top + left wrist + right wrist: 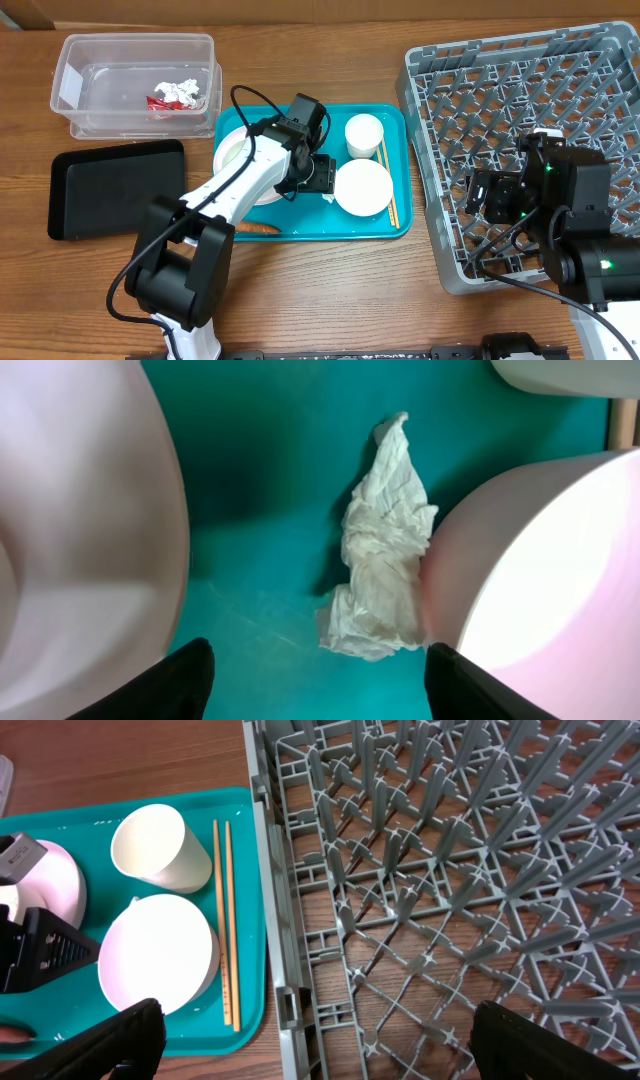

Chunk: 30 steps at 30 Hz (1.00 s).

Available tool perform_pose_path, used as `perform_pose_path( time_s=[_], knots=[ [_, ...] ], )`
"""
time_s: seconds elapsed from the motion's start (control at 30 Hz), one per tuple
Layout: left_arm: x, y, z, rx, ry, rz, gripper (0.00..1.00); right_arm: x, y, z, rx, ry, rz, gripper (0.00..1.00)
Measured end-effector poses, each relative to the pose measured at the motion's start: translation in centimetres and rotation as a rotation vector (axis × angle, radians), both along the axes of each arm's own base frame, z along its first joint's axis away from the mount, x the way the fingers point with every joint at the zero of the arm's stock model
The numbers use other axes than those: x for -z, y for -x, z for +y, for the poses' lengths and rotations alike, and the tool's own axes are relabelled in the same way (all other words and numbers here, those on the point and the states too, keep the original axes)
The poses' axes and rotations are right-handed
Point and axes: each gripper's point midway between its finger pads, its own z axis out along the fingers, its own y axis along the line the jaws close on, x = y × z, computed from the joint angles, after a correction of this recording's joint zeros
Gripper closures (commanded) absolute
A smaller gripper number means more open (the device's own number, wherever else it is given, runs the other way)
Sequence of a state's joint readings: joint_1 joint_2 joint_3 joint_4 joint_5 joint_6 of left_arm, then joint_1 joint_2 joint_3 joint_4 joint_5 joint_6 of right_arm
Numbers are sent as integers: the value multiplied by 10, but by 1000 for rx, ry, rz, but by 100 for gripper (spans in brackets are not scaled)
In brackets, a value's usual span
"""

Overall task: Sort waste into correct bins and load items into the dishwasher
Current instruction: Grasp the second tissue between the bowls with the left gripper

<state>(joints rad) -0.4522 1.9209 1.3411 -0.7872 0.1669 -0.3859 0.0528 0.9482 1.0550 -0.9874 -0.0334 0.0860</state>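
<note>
Overhead: your left gripper (312, 176) hung over the teal tray (330, 226). The clear tub (135, 40) already held a red wrapper (160, 103).

Left wrist: the jaws stood partly open and empty. A crumpled tissue (380, 550) lay on the tray ahead of them, its edge touching a bowl (540, 560).

Right wrist: your right gripper (320, 1035) was spread wide, holding nothing, above the rack (450, 870). The cup (160, 848) and chopsticks (225, 920) waited on the tray.

Step in hand, by my reading: picking up the tissue. Next you'd need to lower, close on it without shoving the bowl, then carry it to the tub.
</note>
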Motion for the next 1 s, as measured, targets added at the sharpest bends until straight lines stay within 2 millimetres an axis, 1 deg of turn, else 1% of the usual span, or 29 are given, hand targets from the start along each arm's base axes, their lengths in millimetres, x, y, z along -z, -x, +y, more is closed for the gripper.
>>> perform_pose_path(
  time_s=[0.23,0.37,0.47,0.57,0.67,0.83,1.0],
  knots=[
    [1,-6,-3,0,10,-20,31,0,0,0,0,0,0,0],
    [3,-11,-8,20,19,-43,31,0,0,0,0,0,0,0],
    [3,-9,-11,35,18,-46,31,0,0,0,0,0,0,0],
    [3,-8,-13,45,18,-46,34,0,0,0,0,0,0,0],
    [3,-8,-13,45,18,-46,35,0,0,0,0,0,0,0],
    [3,-8,-13,45,18,-46,38,0,0,0,0,1,0,0],
    [3,-8,-13,45,18,-46,38,0,0,0,0,0,0,0]
  ],
)
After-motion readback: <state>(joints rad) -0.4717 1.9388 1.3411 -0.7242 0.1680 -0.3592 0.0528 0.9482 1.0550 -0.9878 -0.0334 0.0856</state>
